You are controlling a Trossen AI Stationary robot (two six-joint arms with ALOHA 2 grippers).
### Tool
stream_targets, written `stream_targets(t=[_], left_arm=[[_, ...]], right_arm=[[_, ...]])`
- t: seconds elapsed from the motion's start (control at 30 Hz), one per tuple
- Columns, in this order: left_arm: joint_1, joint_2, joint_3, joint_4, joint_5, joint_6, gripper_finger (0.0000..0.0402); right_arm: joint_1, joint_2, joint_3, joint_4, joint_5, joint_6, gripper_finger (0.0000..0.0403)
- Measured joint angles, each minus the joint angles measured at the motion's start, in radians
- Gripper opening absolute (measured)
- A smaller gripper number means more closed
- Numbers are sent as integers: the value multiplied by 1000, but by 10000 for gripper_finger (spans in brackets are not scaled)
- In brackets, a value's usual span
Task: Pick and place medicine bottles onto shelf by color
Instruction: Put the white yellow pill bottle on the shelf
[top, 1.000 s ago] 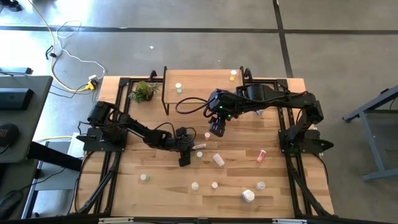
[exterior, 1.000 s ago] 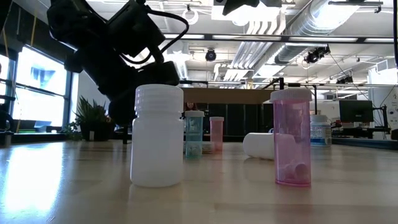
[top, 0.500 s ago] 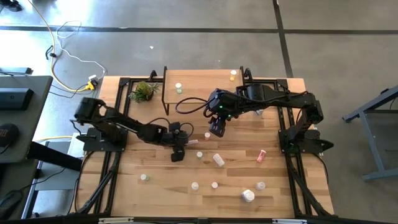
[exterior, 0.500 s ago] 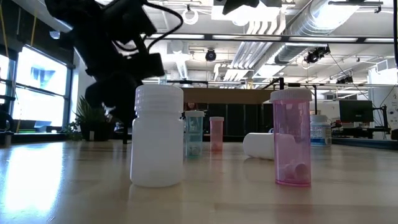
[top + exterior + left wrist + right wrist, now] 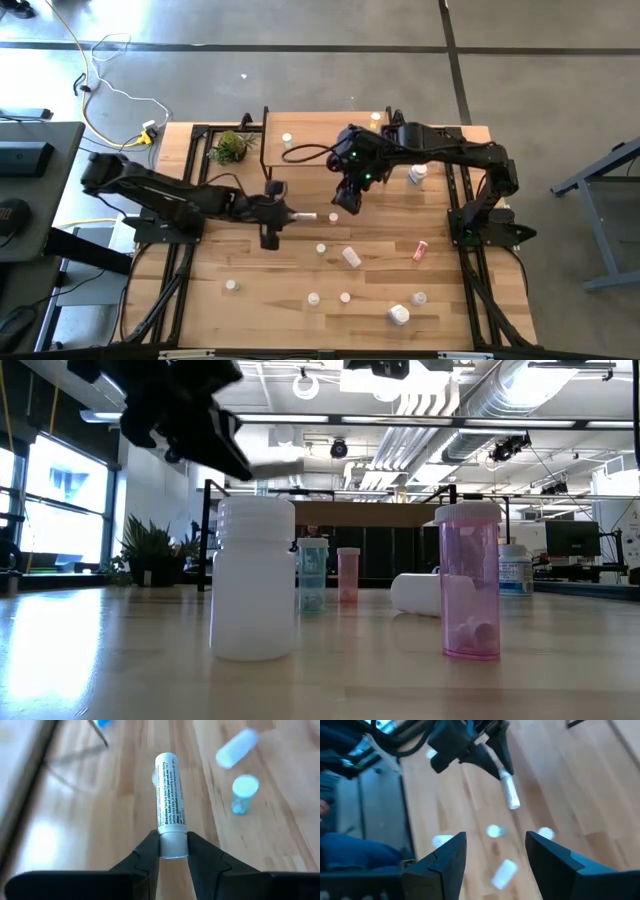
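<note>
My left gripper (image 5: pixel 290 215) is over the table's middle, shut on a slim white labelled tube (image 5: pixel 306 215) that points toward the right arm; the left wrist view shows the tube (image 5: pixel 170 795) straight ahead. My right gripper (image 5: pixel 343 203) hangs open just right of the tube's free end, its fingers (image 5: pixel 451 857) wide apart above the table. The shelf (image 5: pixel 320 150) stands at the far edge with a white bottle (image 5: pixel 287 139) and a yellowish one (image 5: pixel 376 118) standing on it. Other bottles stand or lie on the near half of the table, such as a white one on its side (image 5: pixel 351 257). My left gripper pinches the tube's ribbed cap end (image 5: pixel 173 847) between its two fingertips (image 5: pixel 150 851). The fingers are at an angle to the tube, slanting down from the table's left. The tube is lifted clear of the table and sticks out beyond the fingertips.
A red bottle (image 5: pixel 420 250) lies near the right edge, and a white bottle with a blue label (image 5: pixel 417 175) stands by the right arm. A small plant (image 5: pixel 232 147) sits left of the shelf. In the low view a large white bottle (image 5: pixel 253 580) and a pink bottle (image 5: pixel 470 585) stand closest.
My left gripper has risen from the table with the tube, drawn back toward the table's left and far side, and turned so the tube now points level to the right. The tube went from lying on the table to lifted clear. My right arm shifted slightly toward the far edge.
</note>
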Motion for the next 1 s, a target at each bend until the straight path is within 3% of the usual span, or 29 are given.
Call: stream_targets(t=[0.23, 0.47, 1.0], left_arm=[[-42, -82, 86, -56, -103, 238, 74], [-99, -78, 213, -87, -235, 507, 74], [-191, -77, 241, -73, -265, 966, 74]], right_arm=[[-6, 5, 0, 100, -60, 71, 195], [-6, 41, -2, 106, -90, 100, 195], [-1, 67, -2, 117, -135, 155, 195]])
